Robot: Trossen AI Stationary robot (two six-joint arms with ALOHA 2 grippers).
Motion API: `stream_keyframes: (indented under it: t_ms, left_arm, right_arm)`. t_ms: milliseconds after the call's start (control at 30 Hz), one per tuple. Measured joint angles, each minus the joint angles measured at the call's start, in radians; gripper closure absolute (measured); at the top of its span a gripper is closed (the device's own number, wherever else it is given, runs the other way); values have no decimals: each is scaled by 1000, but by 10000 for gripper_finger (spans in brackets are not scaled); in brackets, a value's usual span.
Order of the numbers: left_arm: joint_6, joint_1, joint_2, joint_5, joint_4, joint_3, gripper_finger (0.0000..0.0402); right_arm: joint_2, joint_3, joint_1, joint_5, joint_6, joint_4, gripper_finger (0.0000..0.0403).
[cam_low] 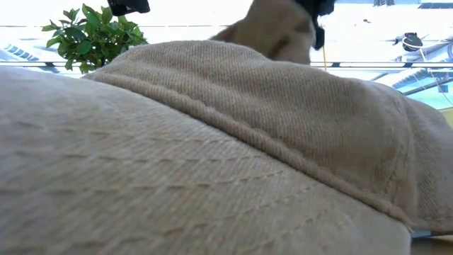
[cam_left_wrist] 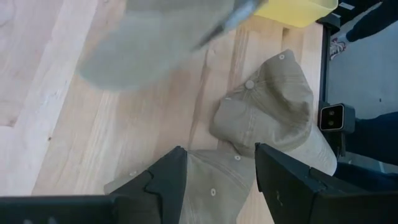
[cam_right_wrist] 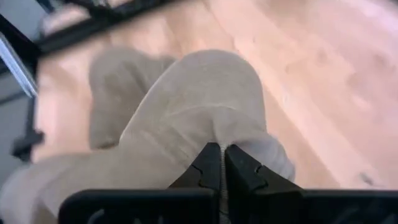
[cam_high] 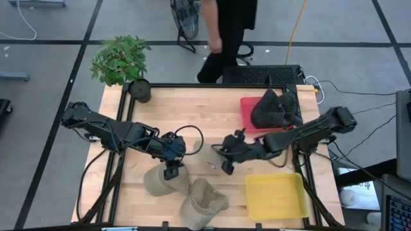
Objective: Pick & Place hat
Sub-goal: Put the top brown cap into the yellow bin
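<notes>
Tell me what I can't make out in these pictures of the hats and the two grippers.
- Low view: a tan hat fills the frame, hiding the table and both grippers.
- Right wrist view: the right gripper is shut on a tan hat; motion blur hides its shape.
- High view: the dark heap on the red tray is too small to identify.
- Left wrist view: the open left gripper covers part of the hat below.

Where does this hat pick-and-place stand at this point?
Done: dark hats lie piled on the red tray. In hand: the right gripper is shut on a tan hat near the table's middle; the left gripper hangs open over two more tan hats. Left: the yellow tray holds nothing, so all three tan hats likely need placing.
</notes>
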State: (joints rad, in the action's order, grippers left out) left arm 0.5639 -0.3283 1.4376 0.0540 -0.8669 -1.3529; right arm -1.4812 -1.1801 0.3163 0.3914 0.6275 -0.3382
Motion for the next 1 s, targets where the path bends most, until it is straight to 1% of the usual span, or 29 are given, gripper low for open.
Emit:
stream_keyframes:
  t_ms: [133,267,433,500,600,767,900,1000]
  left_arm:
    - [0,0,0,0,0,0,213]
    - [-1,0,0,0,0,0,213]
    - [-5,0,0,0,0,0,213]
    - [-6,0,0,0,-2,0,213]
    - [-9,0,0,1,-4,0,213]
    - [-19,6,0,0,-5,0,213]
    - [-19,15,0,0,-8,0,213]
    - [-19,15,0,1,-24,0,213]
  right_arm:
    - [95,0,17,33,-11,-18,403]
    - [170,0,38,30,-24,-12,403]
    - [242,0,104,25,-61,-10,403]
    - [264,-1,137,23,-69,-44,403]
    - [272,-45,175,30,-104,-192,403]
    - [254,-206,224,116,-197,-484,403]
    - [238,-339,244,132,-191,-648,403]
    - [218,-406,284,122,-159,-760,403]
